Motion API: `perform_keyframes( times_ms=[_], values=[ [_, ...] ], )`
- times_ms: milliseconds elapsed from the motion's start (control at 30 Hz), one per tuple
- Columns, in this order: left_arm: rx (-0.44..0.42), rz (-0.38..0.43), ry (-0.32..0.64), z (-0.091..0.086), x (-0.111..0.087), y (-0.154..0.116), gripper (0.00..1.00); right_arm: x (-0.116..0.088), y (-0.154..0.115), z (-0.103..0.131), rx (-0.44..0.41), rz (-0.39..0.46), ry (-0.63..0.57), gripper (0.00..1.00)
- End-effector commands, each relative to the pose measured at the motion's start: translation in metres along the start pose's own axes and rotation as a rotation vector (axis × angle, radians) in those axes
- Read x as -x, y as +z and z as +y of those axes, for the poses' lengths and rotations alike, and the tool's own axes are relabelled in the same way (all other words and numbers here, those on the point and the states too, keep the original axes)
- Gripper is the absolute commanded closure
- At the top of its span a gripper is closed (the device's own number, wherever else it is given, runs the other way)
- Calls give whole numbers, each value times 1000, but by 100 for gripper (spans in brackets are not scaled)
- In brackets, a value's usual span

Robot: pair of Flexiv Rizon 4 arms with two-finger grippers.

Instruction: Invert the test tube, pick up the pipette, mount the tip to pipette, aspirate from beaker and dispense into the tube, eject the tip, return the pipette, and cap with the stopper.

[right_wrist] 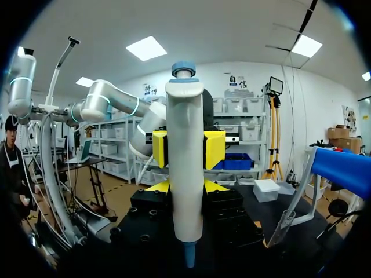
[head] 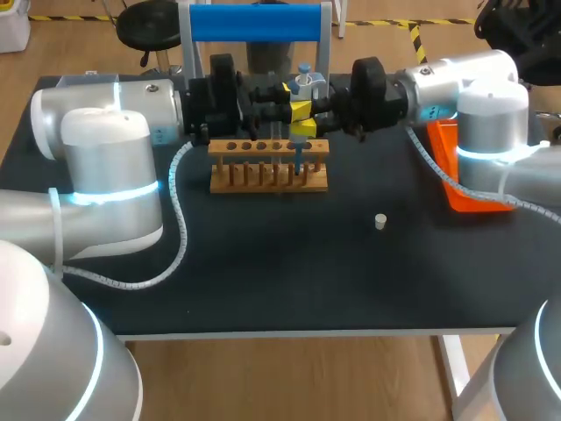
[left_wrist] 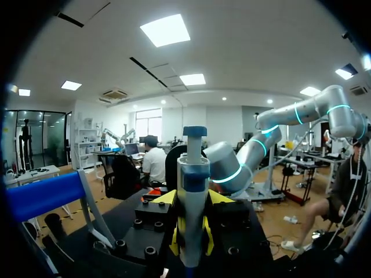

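Observation:
The white pipette [head: 303, 86] with a blue plunger cap stands upright above the wooden tube rack [head: 267, 180], its blue tip [head: 298, 160] pointing down into the rack. Both arms meet at it. My left gripper [head: 300, 109] holds the pipette body higher up, and my right gripper [head: 303, 129] holds it just below. In the left wrist view the pipette [left_wrist: 191, 191] stands between my yellow fingertips [left_wrist: 174, 240]. The right wrist view shows the pipette [right_wrist: 185, 133] clamped in my right gripper [right_wrist: 185, 188], with the left gripper [right_wrist: 185, 149] closed around it above. The small white stopper [head: 379, 221] lies on the table to the right.
An orange tray [head: 456, 171] sits at the table's right edge, under my right arm. A stand with a blue bar [head: 254, 22] rises behind the rack. A clear tube [right_wrist: 284, 226] stands in the rack.

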State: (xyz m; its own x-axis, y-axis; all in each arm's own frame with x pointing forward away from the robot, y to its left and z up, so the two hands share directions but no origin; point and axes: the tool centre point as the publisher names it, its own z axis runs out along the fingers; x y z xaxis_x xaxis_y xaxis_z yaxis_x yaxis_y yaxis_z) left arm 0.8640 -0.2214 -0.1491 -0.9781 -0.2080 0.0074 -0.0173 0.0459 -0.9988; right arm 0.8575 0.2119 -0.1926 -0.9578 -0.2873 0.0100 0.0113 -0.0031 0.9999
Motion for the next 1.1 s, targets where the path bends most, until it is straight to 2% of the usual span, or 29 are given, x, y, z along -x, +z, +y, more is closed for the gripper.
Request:
perform_keyframes(
  times_ms=[33,67,100,133,167,467,600,733,900,1100],
  values=[
    [-2,2,0,0,-5,1,100,4,1,1,-4,-1,3,100],
    [-2,2,0,0,-5,1,100,4,1,1,-4,0,3,100],
    [-2,2,0,0,-5,1,100,4,1,1,-5,2,5,93],
    [-2,2,0,0,-5,1,100,4,1,1,-8,2,7,55],
    [-2,2,0,0,-5,1,100,4,1,1,-9,2,8,0],
    [-2,2,0,0,-5,1,100,-3,-19,5,-12,8,7,0],
    [-2,2,0,0,-5,1,100,-9,-42,5,-25,-3,3,0],
    [-2,2,0,0,-5,1,100,-7,-74,4,-36,-55,2,0],
    [-2,2,0,0,-5,1,100,8,-105,1,-54,-140,5,0],
    [-2,2,0,0,-5,1,100,41,-118,1,-84,-209,19,0]
  ],
)
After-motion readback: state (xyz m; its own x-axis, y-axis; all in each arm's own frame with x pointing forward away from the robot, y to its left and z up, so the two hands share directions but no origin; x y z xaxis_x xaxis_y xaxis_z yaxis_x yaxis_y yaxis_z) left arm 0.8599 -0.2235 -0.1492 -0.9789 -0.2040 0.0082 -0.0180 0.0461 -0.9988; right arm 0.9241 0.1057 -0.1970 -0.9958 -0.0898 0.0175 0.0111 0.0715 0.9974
